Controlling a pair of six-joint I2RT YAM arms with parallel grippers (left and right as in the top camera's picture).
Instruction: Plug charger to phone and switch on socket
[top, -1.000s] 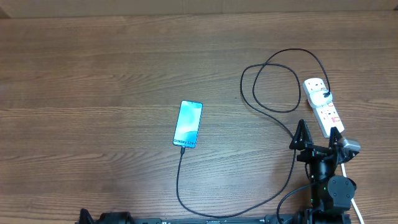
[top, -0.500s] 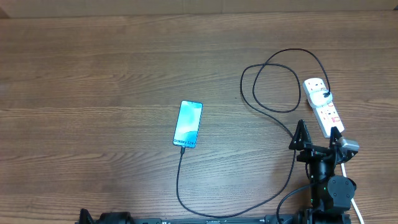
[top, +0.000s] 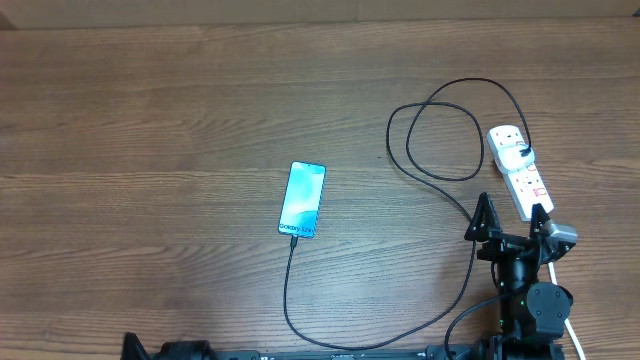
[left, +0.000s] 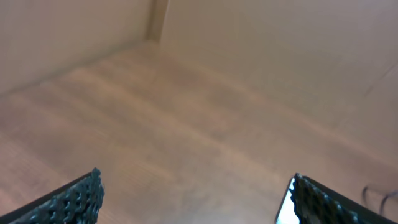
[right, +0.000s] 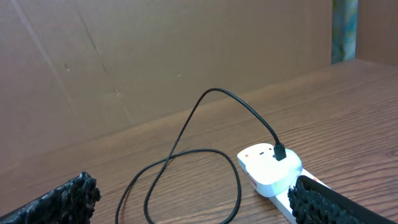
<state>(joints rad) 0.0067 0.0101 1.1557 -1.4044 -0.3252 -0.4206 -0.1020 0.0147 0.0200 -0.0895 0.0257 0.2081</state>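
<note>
The phone lies screen-up and lit near the table's middle. The charger, a thin black cable, meets the phone's near edge, runs along the front and loops at the right. It ends in a white adapter seated on the far end of the socket, a white power strip. My right gripper hovers open just in front of the socket. In the right wrist view the right gripper is empty, with the adapter ahead. My left gripper is open over bare wood.
A brown cardboard wall stands behind the table. The socket's white cord runs off at the front right beside the right arm's base. The left arm's base sits at the front edge.
</note>
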